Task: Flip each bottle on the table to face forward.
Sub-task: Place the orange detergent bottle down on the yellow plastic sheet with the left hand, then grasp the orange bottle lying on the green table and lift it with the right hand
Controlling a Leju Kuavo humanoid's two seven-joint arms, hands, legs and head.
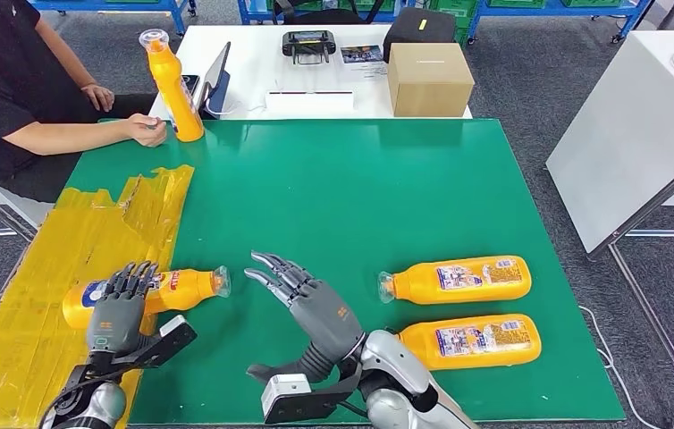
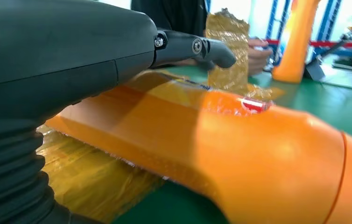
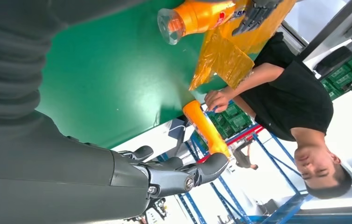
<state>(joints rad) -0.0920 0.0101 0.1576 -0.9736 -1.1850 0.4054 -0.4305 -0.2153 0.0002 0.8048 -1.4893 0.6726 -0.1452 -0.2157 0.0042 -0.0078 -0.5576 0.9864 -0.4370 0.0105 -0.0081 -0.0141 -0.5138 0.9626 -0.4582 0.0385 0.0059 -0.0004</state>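
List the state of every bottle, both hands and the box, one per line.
Left bottle: lying on its side, left hand on it.
Two right bottles: lying, labels up.
Far bottle: upright, by a person's hand.
Left hand: resting on the left bottle.
Right hand: open, holding nothing.
Cardboard box: closed.

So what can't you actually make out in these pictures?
- Label of the bottle under the left hand: in the head view the fingers cover part of it; the left wrist view is too close and blurred.
- Print on the two lying bottles' labels: too small to read.
- Upright bottle's label: not visible from here.
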